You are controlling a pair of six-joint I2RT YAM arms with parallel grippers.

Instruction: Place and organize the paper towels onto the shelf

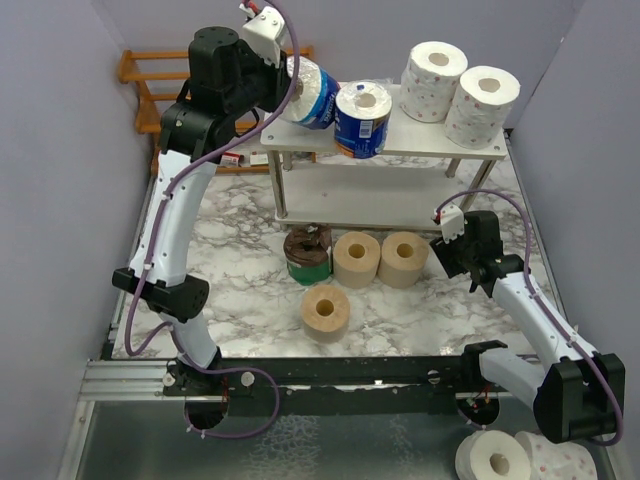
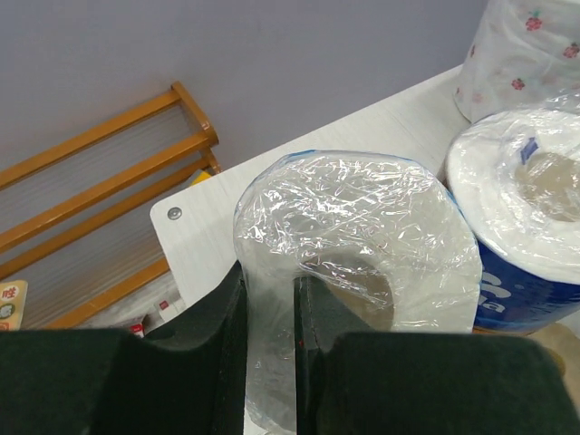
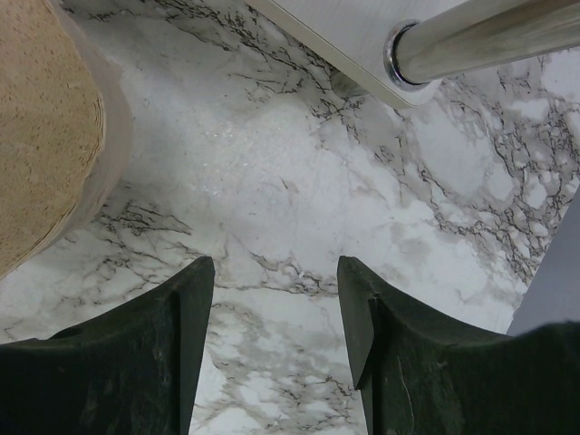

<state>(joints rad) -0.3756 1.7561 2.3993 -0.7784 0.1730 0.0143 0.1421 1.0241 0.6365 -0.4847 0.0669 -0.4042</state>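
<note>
My left gripper [image 1: 287, 82] is shut on a blue-wrapped paper towel roll [image 1: 312, 92], one finger in its core and one outside, as the left wrist view [image 2: 269, 317] shows. It holds that roll [image 2: 362, 236] tilted over the left end of the pale shelf's top tier [image 1: 420, 142]. A second blue-wrapped roll [image 1: 362, 118] and two white pink-dotted rolls [image 1: 433, 80] [image 1: 482, 105] stand on the top tier. Three tan rolls [image 1: 356, 259] [image 1: 403, 258] [image 1: 326, 312] and a dark brown roll [image 1: 307, 255] stand on the table in front. My right gripper [image 1: 464, 262] is open and empty above the marble, beside a tan roll [image 3: 45, 127].
An orange slatted rack [image 1: 150, 90] stands behind the left arm at the far left. The shelf's silver front right leg [image 3: 471, 36] is close ahead of my right gripper [image 3: 276, 281]. More white rolls [image 1: 495, 460] lie below the table's near edge at right.
</note>
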